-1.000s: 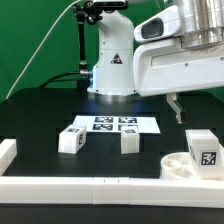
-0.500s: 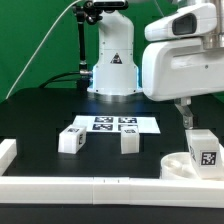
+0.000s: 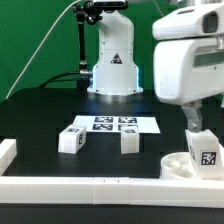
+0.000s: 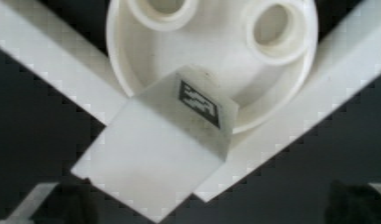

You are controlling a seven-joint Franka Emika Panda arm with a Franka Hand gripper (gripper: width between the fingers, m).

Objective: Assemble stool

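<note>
Three legs counted, all white and blocky, with black-and-white tags showing. Two stand loose on the black surface. One leg is off the marker board's corner toward the exterior view's left. A second leg is just in front of the marker board. Both are upright and apart from each other.

The third leg is at the exterior view's right, upright against the round seat, with its tag toward the camera. The seat lies flat, close behind the white rail that runs along the front of the surface.

In the wrist view the seat shows two round holes. The third leg overlaps the seat's rim and crosses the rail. I cannot tell whether it sits in a hole or only rests on the seat.

The arm hangs over that corner, with the jaws pointing down just above the third leg. The jaws are wide. In the wrist view the two dark, blurred fingers sit far apart, and the leg lies between and below them. I see no contact with the leg, and the jaws hold nothing.
</note>
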